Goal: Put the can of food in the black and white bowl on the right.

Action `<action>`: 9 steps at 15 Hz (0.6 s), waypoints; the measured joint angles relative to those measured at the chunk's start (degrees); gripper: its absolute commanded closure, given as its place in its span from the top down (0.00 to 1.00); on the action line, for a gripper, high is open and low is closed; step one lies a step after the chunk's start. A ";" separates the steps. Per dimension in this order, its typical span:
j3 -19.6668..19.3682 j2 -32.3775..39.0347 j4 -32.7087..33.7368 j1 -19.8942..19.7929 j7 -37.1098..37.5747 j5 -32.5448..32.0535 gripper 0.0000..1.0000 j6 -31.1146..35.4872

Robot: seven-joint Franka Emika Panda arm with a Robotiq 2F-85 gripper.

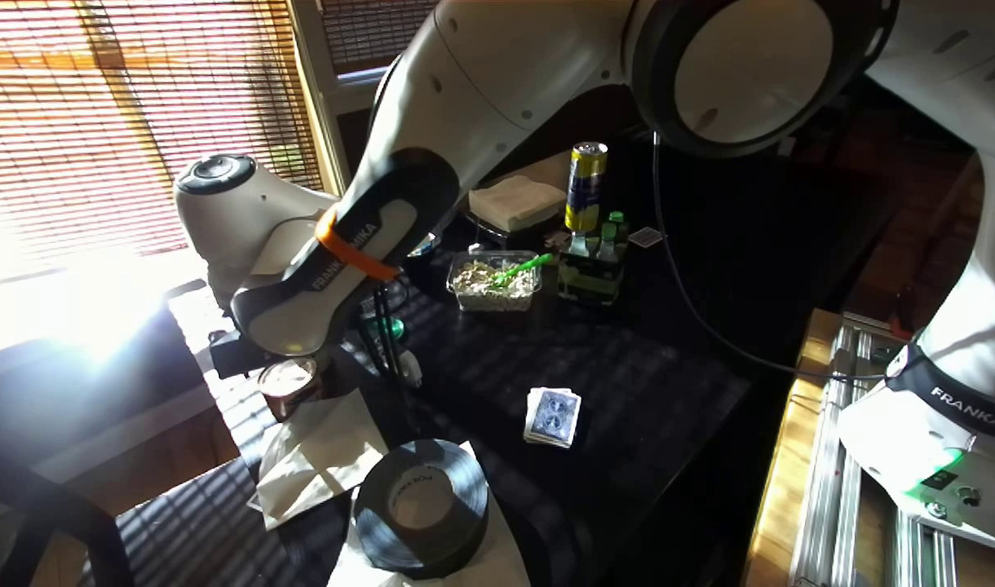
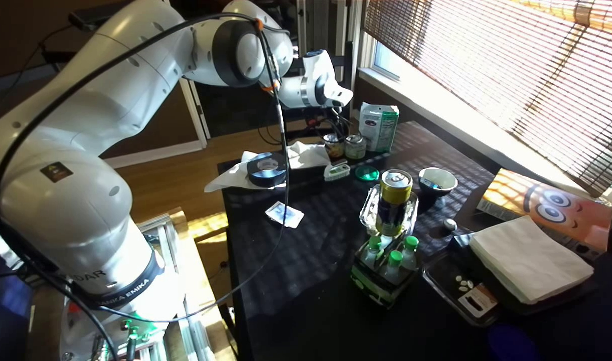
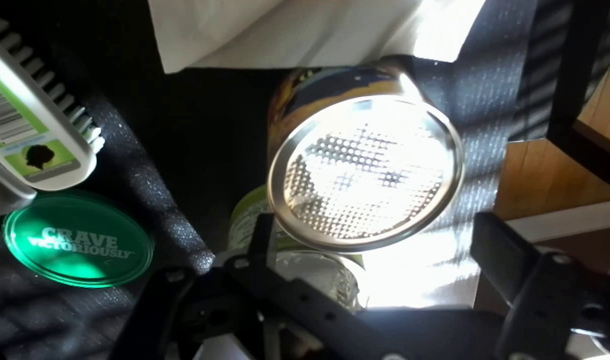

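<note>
The can of food (image 3: 365,172), with a shiny dimpled lid and a dark and orange label, stands on the table in the wrist view. It shows small in both exterior views, as a can (image 1: 288,387) under the hand and a can (image 2: 333,146) by the paper. My gripper (image 3: 375,225) is open, fingers spread wide. The lid's near edge lies toward the gap; the left finger (image 3: 261,237) borders its rim, contact unclear. The right finger (image 3: 502,255) is well apart from it. The black and white bowl (image 2: 440,178) holds a small bluish item.
A green-labelled can (image 3: 245,220) stands right beside the can, partly behind the left finger. Nearby are a pouch (image 2: 378,128), a brush (image 3: 40,130), a green lid (image 3: 80,240) and crumpled paper (image 3: 285,35). A bottle carrier (image 2: 386,286) and a tall can (image 2: 395,200) stand farther along.
</note>
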 measured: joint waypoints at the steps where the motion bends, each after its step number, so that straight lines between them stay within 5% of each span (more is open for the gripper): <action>1: 0.07 -0.31 -0.01 -0.09 0.09 0.00 1.00 0.09; 9: -0.12 -0.77 -0.19 0.04 0.23 0.00 1.00 -1.01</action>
